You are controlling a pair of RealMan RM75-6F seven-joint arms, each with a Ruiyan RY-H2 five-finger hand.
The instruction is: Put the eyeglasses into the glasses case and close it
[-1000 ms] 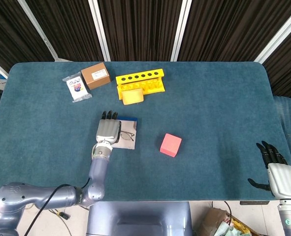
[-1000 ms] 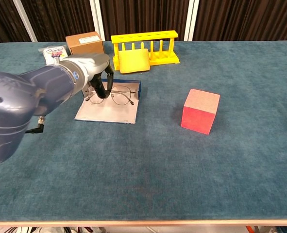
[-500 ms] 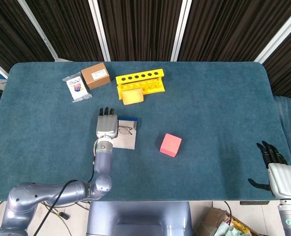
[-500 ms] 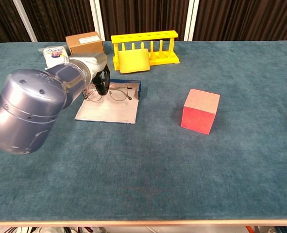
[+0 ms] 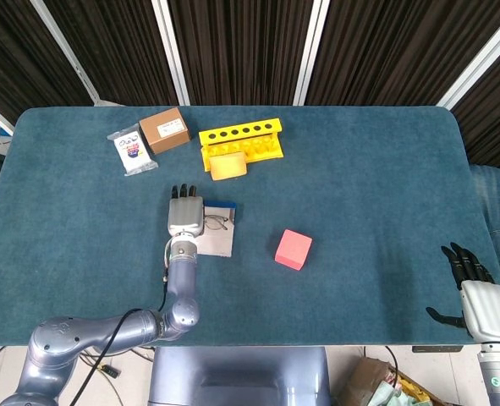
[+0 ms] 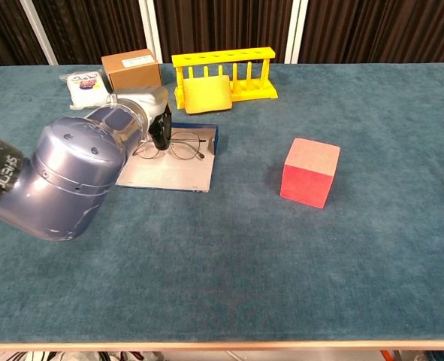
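While the left hand hangs over the case, the scene lies thus:

Left hand: above the left part of the case, dark fingers pointing down at the left lens of the glasses; whether they pinch the frame or only touch it, I cannot tell.
Glasses: thin wire frame, folded, lying on the open case's far half, lenses side by side.
Case: open flat on the table, pale grey inside, blue edge at the far right corner.
Right hand: at the table's near right edge, well apart from the case, fingers spread, holding nothing.
Red cube: right of the case, apart from it.
Yellow rack: behind the case, a yellow block leaning at its front.
Brown box: far left, a white packet beside it.
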